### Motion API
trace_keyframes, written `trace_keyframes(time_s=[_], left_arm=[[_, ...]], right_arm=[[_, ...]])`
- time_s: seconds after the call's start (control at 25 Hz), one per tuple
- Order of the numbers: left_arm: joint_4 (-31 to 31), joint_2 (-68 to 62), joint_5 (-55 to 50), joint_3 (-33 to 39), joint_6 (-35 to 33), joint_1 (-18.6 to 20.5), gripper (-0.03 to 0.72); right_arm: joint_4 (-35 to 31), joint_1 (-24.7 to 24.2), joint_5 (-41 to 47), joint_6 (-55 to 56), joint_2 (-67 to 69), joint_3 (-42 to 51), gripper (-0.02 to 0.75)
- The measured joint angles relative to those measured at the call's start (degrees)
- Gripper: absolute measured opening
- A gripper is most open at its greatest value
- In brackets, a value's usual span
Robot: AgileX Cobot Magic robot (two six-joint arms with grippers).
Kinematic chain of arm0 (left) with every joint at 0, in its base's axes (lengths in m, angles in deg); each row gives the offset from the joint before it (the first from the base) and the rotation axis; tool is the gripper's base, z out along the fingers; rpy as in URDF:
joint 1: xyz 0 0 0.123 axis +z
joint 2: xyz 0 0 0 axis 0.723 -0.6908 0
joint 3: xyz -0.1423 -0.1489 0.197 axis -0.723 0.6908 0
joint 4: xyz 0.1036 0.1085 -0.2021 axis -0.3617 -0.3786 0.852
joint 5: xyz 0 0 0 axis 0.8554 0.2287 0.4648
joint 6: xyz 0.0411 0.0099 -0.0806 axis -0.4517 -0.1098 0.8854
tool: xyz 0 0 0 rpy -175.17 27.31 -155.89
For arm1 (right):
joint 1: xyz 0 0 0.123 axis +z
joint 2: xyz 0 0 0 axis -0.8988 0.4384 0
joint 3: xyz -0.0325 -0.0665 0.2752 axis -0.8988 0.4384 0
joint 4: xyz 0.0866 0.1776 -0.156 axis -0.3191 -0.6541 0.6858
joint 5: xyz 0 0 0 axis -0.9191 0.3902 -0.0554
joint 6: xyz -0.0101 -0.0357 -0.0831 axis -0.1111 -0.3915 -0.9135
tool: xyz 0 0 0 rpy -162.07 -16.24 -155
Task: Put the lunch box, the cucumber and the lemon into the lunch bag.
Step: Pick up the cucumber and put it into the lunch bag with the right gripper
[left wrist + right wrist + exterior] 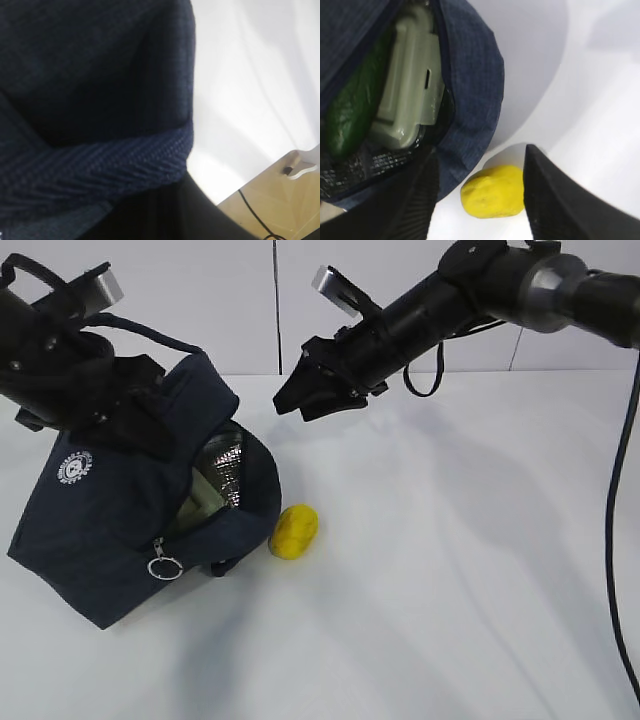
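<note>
The navy lunch bag (110,530) stands tilted at the left, its mouth open toward the middle and its silver lining showing. My left gripper (125,400) grips it at the top and is shut on its cloth. Inside the lunch bag (470,85) lie the dark green cucumber (352,105) and the lunch box (410,85) with its sage-green lid, side by side. The yellow lemon (293,531) rests on the table just outside the mouth. My right gripper (300,390) hovers open above it. In the right wrist view the lemon (495,192) shows between the spread fingers (555,200), untouched.
The white table (450,570) stretches to the right and front of the bag. A black cable (622,540) hangs down from the right arm at the far right. Past the table edge, wooden floor (280,210) shows in the left wrist view.
</note>
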Motion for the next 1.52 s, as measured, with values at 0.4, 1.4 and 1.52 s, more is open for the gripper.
trace_keyframes(time_s=[0.4, 1.4, 1.52], left_arm=[[-2.32, 0.00, -1.63, 0.00, -0.11, 3.31, -0.008], [-4.19, 0.00, -2.05, 0.00, -3.65, 4.36, -0.008], [-4.19, 0.00, -2.05, 0.00, -3.65, 4.36, -0.008]], right_arm=[[18.31, 7.41, 0.68, 8.43, -3.95, 0.00, 0.407], [30.63, 13.08, 0.88, 19.98, -4.82, 6.49, 0.404], [31.58, 13.08, 0.88, 21.07, -4.82, 6.49, 0.403]])
